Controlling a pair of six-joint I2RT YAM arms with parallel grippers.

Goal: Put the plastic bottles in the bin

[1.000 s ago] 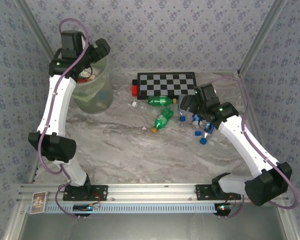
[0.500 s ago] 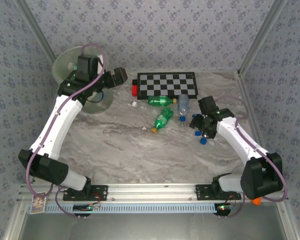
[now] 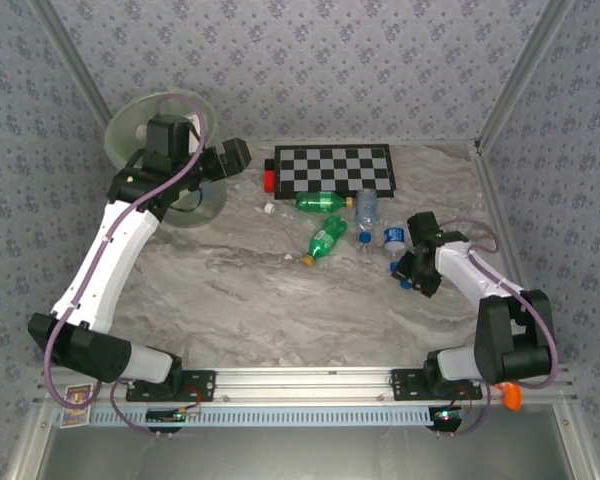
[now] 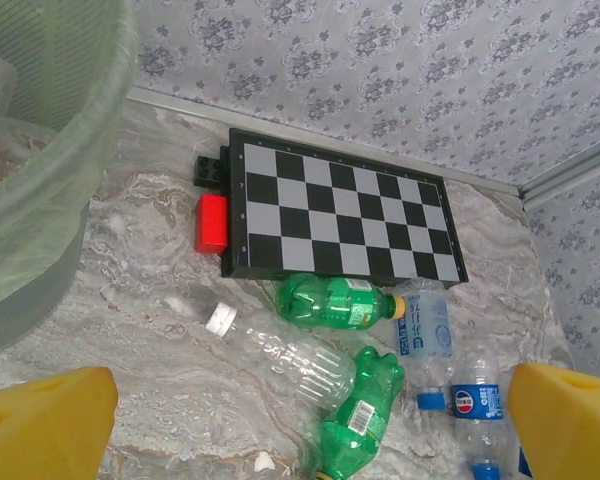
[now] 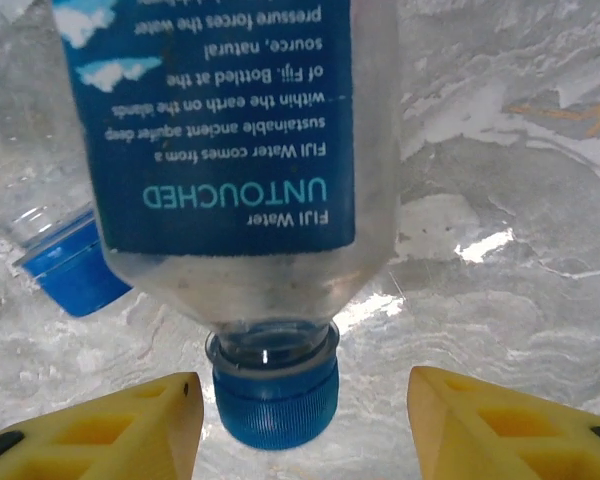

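Item: clear blue-labelled plastic bottle point(image 5: 230, 150), lying on marbled grey counter point(image 5: 520, 150); its blue cap point(image 5: 275, 400) sits between right fingers point(image 5: 90, 425), which stand apart, untouching. Left fingers point(image 4: 45, 425): wide apart, empty.

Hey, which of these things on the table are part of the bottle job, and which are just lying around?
Job: bin, far green bottle, near green bottle, white-capped bottle, pale-label bottle, Pepsi bottle, Fiji bottle.
Lying about: checkerboard, red block, black block.
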